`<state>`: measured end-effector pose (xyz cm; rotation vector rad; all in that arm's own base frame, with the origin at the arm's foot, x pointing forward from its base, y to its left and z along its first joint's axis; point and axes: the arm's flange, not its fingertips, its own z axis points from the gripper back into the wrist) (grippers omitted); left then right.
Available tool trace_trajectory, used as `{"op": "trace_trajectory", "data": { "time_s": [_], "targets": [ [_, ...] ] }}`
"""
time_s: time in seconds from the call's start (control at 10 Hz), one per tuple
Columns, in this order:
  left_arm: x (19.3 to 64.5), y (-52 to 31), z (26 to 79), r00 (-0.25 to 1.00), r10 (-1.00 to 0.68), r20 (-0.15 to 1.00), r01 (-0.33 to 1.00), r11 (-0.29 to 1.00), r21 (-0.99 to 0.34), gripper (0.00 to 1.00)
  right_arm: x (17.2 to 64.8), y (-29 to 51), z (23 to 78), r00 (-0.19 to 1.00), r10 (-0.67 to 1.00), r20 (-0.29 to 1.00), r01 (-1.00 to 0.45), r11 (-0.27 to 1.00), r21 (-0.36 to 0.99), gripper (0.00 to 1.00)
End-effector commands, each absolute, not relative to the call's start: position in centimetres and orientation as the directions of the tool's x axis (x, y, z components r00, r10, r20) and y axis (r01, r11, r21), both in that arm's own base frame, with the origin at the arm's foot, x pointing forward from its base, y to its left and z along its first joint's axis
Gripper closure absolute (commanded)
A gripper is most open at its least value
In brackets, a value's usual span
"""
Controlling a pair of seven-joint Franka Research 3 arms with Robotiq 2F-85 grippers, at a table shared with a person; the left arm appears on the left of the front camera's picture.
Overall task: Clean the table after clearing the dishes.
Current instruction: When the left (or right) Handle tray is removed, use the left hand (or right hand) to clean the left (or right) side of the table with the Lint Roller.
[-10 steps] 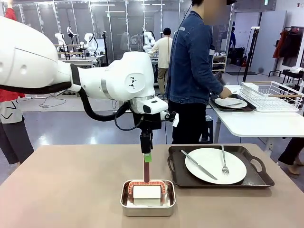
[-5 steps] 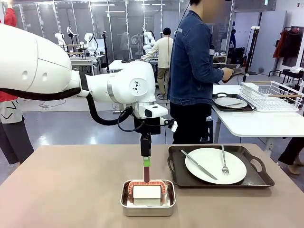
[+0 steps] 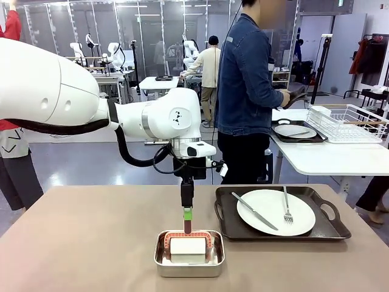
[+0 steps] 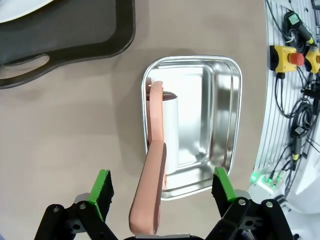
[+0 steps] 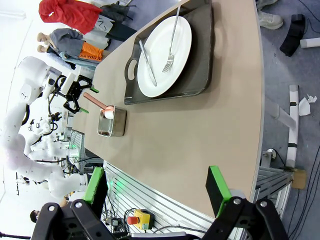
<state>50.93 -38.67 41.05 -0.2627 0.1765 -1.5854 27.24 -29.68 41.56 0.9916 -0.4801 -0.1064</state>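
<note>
Small update. The left gripper (image 3: pixel 188 210) is seen a touch lower than a second ago, eased down toward the steel pan (image 3: pixel 159 266) near the front of the table (image 3: pixel 91 243). The salmon handle (image 4: pixel 155 195) of the cleaning tool (image 3: pixel 188 246) standing in that pan is now straddled by the jaws, but it isn't grabbed yet. In the left wrist view both green pads (image 4: pixel 103 185) are still apart, with a gap left on either side of the handle. That claw is closing, but nothing is held.

The right gripper (image 5: pixel 156 172) is spread open and empty, held off the table's near edge.

As for the dishes, one plate (image 3: pixel 270 210) with its knife (image 3: pixel 254 210) and fork (image 3: pixel 287 205) is left on its dark tray (image 3: pixel 331 232) on the right part of the table, near the pan. It hasn't been touched over the last second. The other plate (image 3: pixel 296 131) is parked on its own tray on the white table (image 3: pixel 328 161) behind. The person's hand (image 3: pixel 285 96) has been lifted off it, and something dark is held there, though what it is can't be told.

Clearing looks only half done, while the wiping tool is already being lined up. A squeeze on the handle seems to be what's called for next. The right side probably can't be wiped properly until that last tray is carried off.
</note>
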Motion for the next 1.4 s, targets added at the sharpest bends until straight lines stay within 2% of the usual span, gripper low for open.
{"op": "trace_trajectory", "data": {
  "time_s": [0.0,0.1,0.2,0.3,0.6,1.0,1.2,1.3],
  "targets": [
    [50.9,-38.8,41.3,0.009,-1.0,0.027,0.952,0.0,-0.305,0.26,27.0,-29.6,42.0,0.889,-0.304,0.341,-0.132,0.543,0.829,0.0],
    [50.9,-38.9,41.0,-0.003,-1.0,0.024,0.951,-0.011,-0.308,0.47,27.0,-29.6,42.0,0.889,-0.304,0.341,-0.132,0.543,0.829,0.0],
    [50.9,-39.1,40.8,-0.013,-1.0,0.02,0.949,-0.019,-0.315,0.86,27.0,-29.6,42.0,0.889,-0.304,0.341,-0.132,0.543,0.829,0.0],
    [50.9,-39.2,40.7,-0.013,-1.0,0.015,0.947,-0.017,-0.319,1.0,27.0,-29.6,42.0,0.889,-0.304,0.341,-0.132,0.543,0.829,0.0],
    [50.9,-39.3,41.1,-0.009,-1.0,0.011,0.948,-0.012,-0.317,0.98,27.0,-29.6,42.0,0.889,-0.304,0.341,-0.132,0.543,0.829,0.0],
    [49.5,-39.0,43.3,0.027,-1.0,-0.009,0.944,0.028,-0.328,1.0,27.0,-29.6,42.0,0.889,-0.304,0.341,-0.132,0.543,0.829,0.0],
    [46.2,-37.2,49.9,0.212,-0.977,0.01,0.949,0.204,-0.241,1.0,27.0,-29.6,42.0,0.889,-0.304,0.341,-0.132,0.543,0.829,0.0],
    [44.7,-35.2,52.7,0.367,-0.93,0.001,0.9,0.355,-0.255,1.0,27.0,-29.6,42.0,0.889,-0.304,0.341,-0.132,0.543,0.829,0.0]
  ]
}}
